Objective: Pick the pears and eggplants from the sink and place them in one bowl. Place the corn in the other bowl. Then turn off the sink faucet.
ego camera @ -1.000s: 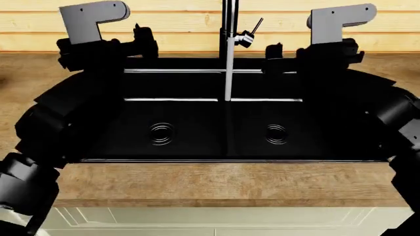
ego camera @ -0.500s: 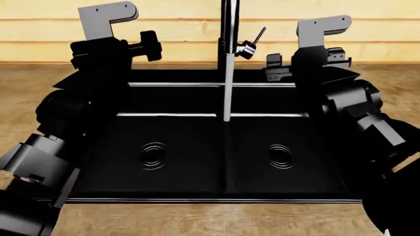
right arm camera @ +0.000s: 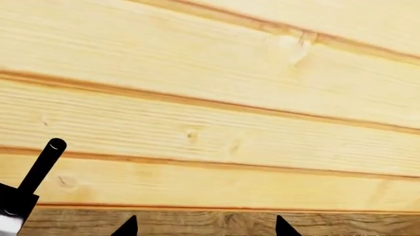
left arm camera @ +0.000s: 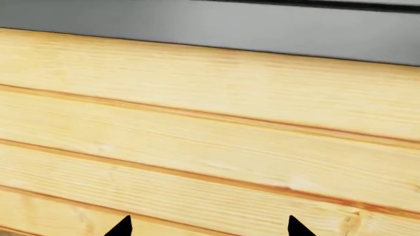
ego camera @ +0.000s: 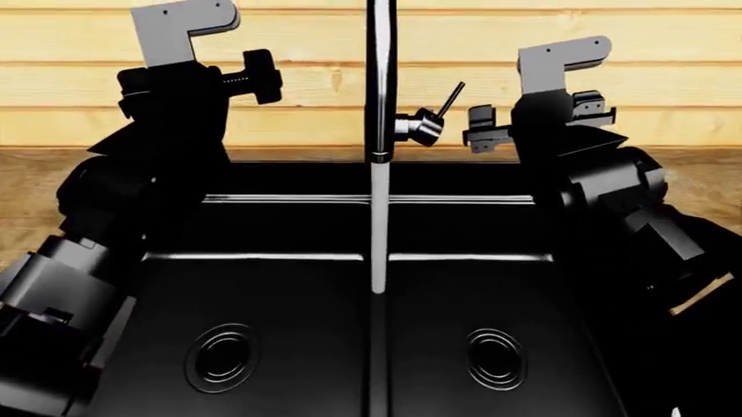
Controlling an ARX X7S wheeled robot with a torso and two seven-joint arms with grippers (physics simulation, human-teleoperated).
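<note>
The black double-basin sink [ego camera: 290,287] fills the lower head view, and both basins show only their ringed drains. No pears, eggplants, corn or bowl are in view. The dark faucet [ego camera: 380,78] rises at the centre with a white stream of water [ego camera: 378,226] falling onto the divider. Its thin lever [ego camera: 449,100] sticks up to the right, and the right wrist view shows the lever [right arm camera: 43,164] too. My right gripper [ego camera: 539,117] hangs open just right of the lever, apart from it. My left gripper [ego camera: 249,78] is raised left of the faucet. In their wrist views both the left gripper [left arm camera: 208,228] and the right gripper [right arm camera: 204,228] face the plank wall, empty.
A pale wooden plank wall [ego camera: 301,52] stands right behind the sink. Wooden countertop [ego camera: 29,187] runs along both sides of the basins. My dark arm links crowd the sink's left edge [ego camera: 82,261] and right edge [ego camera: 649,234].
The head view has moved closer to the sink, and the counter's front edge has left the picture. The faucet lever now sits close to my right gripper. Water keeps running.
</note>
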